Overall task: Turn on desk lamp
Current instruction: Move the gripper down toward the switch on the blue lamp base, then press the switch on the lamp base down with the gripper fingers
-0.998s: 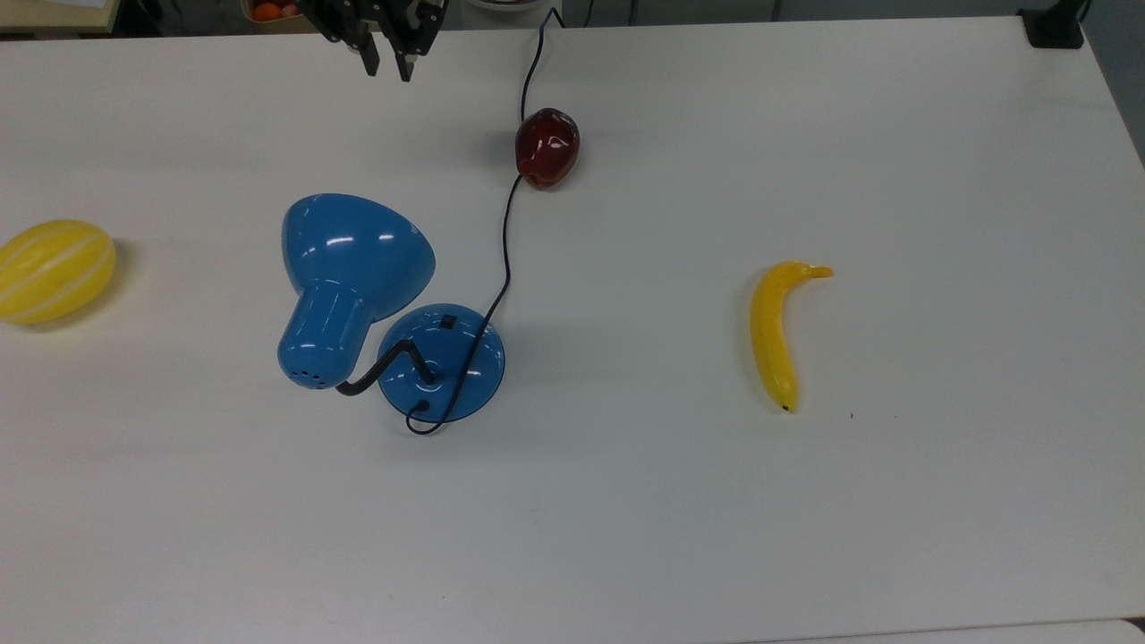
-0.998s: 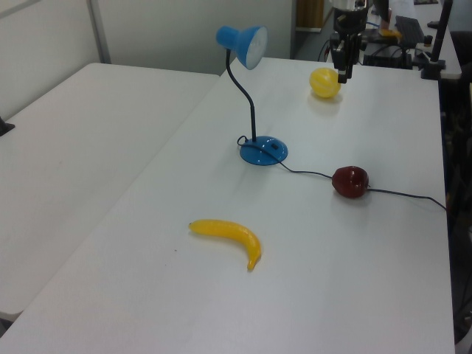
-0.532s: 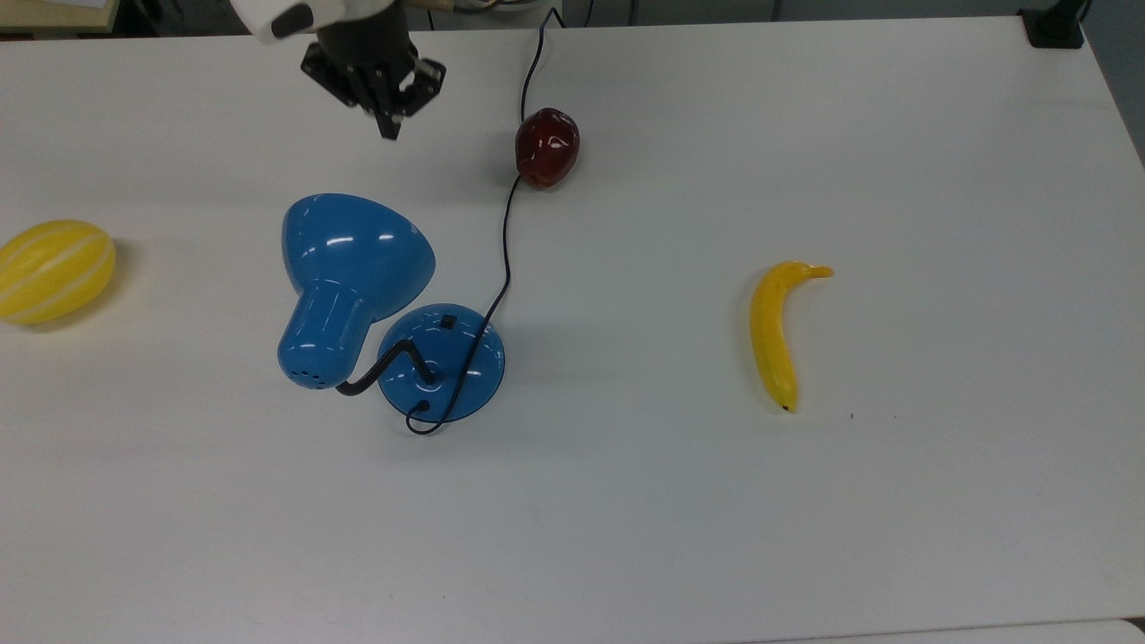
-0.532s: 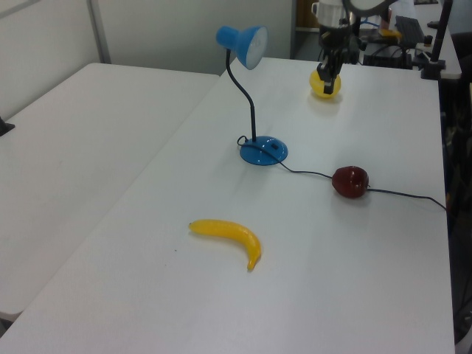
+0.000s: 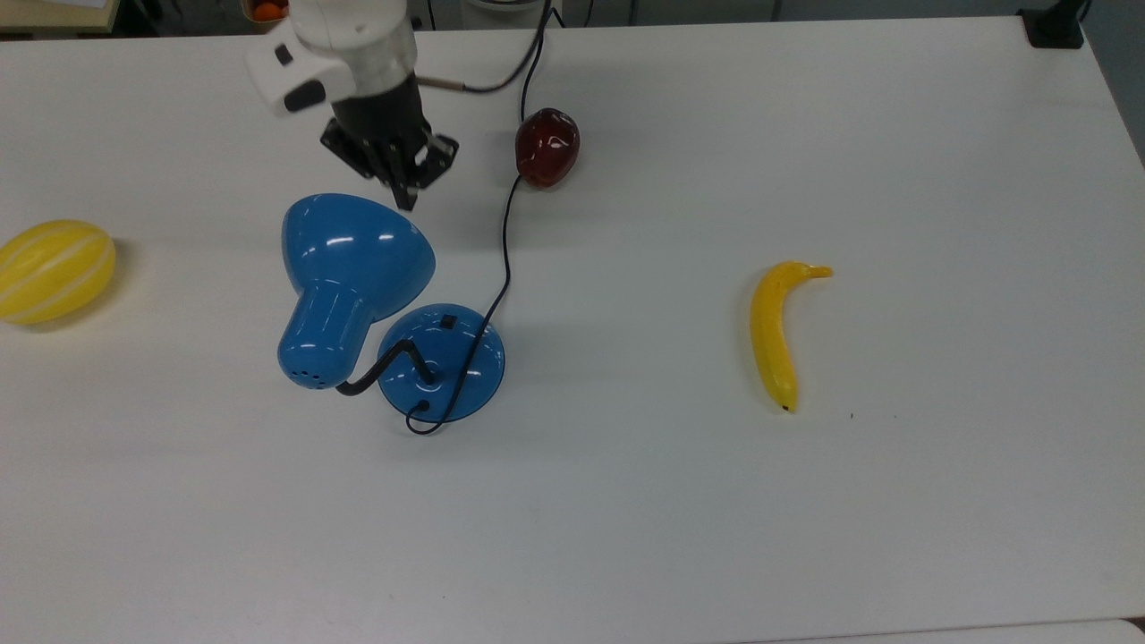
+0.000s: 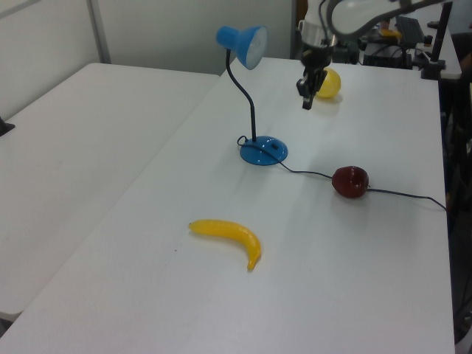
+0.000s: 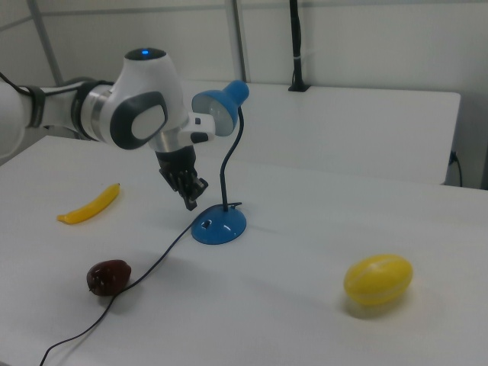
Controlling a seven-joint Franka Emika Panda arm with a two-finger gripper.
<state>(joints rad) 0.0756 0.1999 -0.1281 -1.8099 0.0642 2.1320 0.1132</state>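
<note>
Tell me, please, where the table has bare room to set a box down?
The widest bare patch lies on the table beyond the banana, toward the top view's right. The near strip below the desk lamp is bare too. Around the lamp's cord, apple and gripper it is crowded.

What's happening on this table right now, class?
A robot arm's gripper hangs in the air above the white table, fingers pointing down, near the blue desk lamp. It holds nothing and has not touched the small black switch on the lamp's round base. A banana, a dark red apple and a yellow melon lie apart, untouched.
</note>
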